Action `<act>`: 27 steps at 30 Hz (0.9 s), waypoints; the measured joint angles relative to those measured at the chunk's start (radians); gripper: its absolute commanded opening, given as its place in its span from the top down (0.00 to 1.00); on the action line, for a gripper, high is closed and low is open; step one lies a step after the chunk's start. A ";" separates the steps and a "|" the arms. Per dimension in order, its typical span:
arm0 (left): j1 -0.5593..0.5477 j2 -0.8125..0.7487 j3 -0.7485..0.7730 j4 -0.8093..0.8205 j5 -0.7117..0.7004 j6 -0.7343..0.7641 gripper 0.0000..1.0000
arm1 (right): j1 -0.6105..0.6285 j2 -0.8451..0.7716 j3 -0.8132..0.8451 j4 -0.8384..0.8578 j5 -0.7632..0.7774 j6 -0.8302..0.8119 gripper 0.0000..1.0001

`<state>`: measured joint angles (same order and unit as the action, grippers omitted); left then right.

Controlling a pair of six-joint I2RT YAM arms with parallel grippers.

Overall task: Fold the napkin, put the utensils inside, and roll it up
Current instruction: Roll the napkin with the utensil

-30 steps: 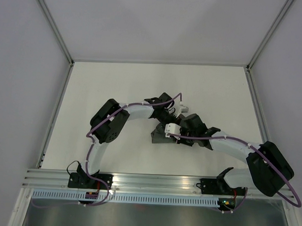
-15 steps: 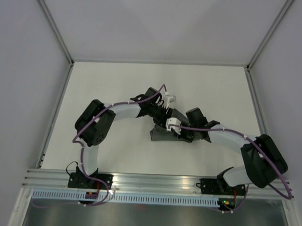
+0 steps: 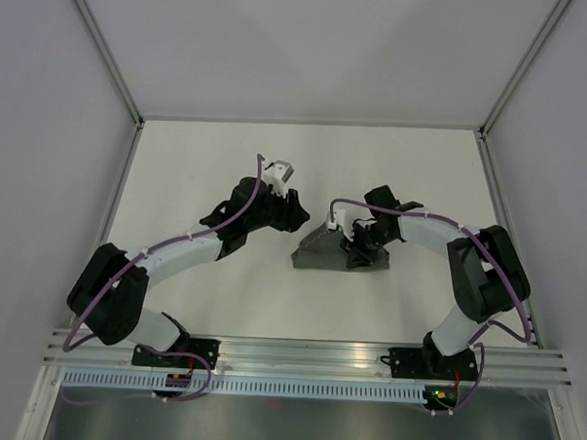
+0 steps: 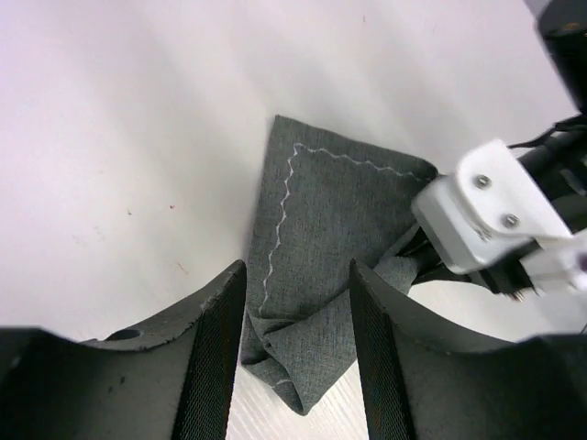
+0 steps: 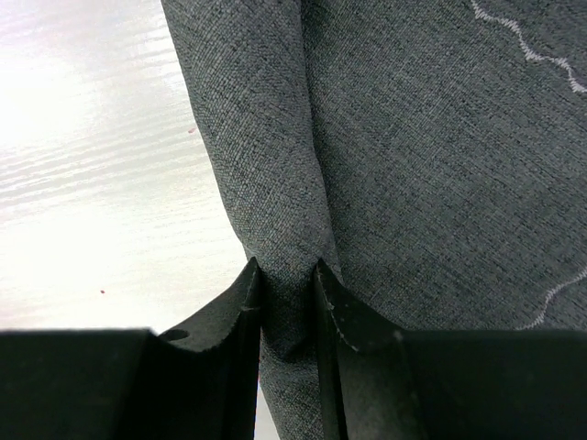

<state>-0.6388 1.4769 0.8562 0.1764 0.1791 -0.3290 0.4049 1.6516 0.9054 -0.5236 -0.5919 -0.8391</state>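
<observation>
The dark grey napkin [image 3: 323, 254] lies bunched into a rolled wedge at the table's middle. Its stitched edge shows in the left wrist view, napkin [image 4: 335, 215]. My right gripper [image 3: 358, 248] is at the napkin's right end, and in the right wrist view this gripper [image 5: 289, 280] is shut on a thick fold of the napkin [image 5: 413, 137]. My left gripper [image 3: 292, 216] hovers just up and left of the napkin. In its own wrist view the left gripper [image 4: 295, 293] is open, with cloth seen beyond the gap and not gripped. The utensils are hidden.
The white tabletop [image 3: 198, 167] is bounded by an aluminium rail [image 3: 297, 355] at the near edge and grey walls on the other sides. The right arm's white wrist block [image 4: 486, 220] sits close in front of the left gripper.
The left gripper opened and drew back to the left off the napkin, its arm swinging out leftward. The right gripper kept its grip and shifted slightly right with the cloth.
</observation>
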 measured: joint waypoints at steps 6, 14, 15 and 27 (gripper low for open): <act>-0.024 -0.120 -0.122 0.128 -0.119 0.049 0.38 | -0.034 0.136 0.153 -0.167 -0.065 -0.021 0.93; -0.140 -0.216 -0.259 0.328 -0.209 0.293 0.31 | -0.069 0.278 0.306 -0.342 -0.134 -0.032 0.93; -0.167 -0.215 -0.259 0.343 -0.213 0.341 0.31 | -0.070 0.293 0.323 -0.361 -0.137 -0.032 0.94; -0.433 0.061 -0.085 0.180 -0.223 0.768 0.29 | -0.080 0.398 0.442 -0.494 -0.159 -0.029 0.93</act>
<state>-1.0718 1.5375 0.7708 0.3561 -0.0437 0.4393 0.3244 2.0499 1.3476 -1.0172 -0.7513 -0.8680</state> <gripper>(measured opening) 0.703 0.302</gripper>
